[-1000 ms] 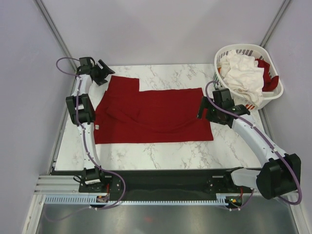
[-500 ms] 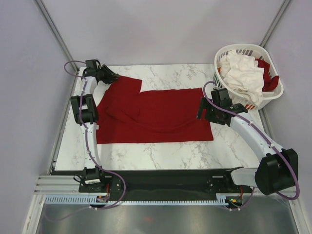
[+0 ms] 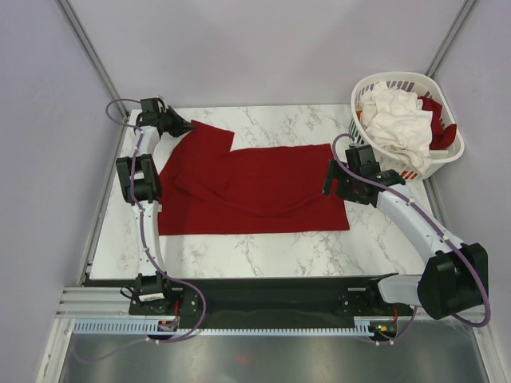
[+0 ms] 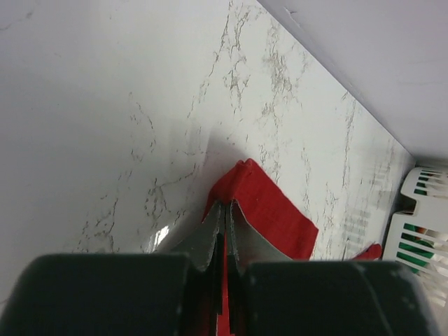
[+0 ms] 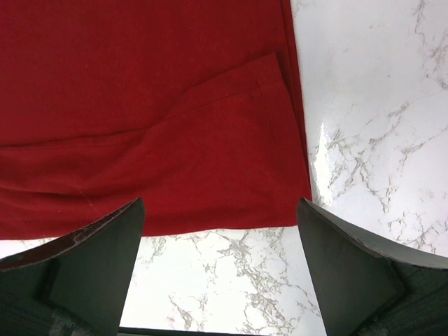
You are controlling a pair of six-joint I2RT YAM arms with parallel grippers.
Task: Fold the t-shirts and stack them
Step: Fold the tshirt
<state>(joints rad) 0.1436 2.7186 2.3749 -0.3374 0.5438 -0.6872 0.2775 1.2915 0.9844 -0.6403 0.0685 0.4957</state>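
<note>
A dark red t-shirt (image 3: pixel 255 191) lies spread flat on the marble table (image 3: pixel 263 247). My left gripper (image 3: pixel 184 125) is at its far left corner, shut on the edge of the red cloth (image 4: pixel 273 210); in the left wrist view the fingertips (image 4: pixel 225 204) meet with a fold of red pinched between them. My right gripper (image 3: pixel 329 179) hovers over the shirt's right edge, open and holding nothing. In the right wrist view its fingers (image 5: pixel 105 245) straddle the hem of the red shirt (image 5: pixel 140 84). A white t-shirt (image 3: pixel 399 120) sits in the basket.
The white slotted basket (image 3: pixel 409 77) stands at the far right corner, holding the white shirt and another red cloth (image 3: pixel 441 129). Its side (image 4: pixel 420 217) shows in the left wrist view. Grey walls close in the table on the left, back and right.
My left gripper moved right onto the shirt's far left corner and shut on it, nudging that sleeve corner. The right gripper shifted only slightly and stayed open.
</note>
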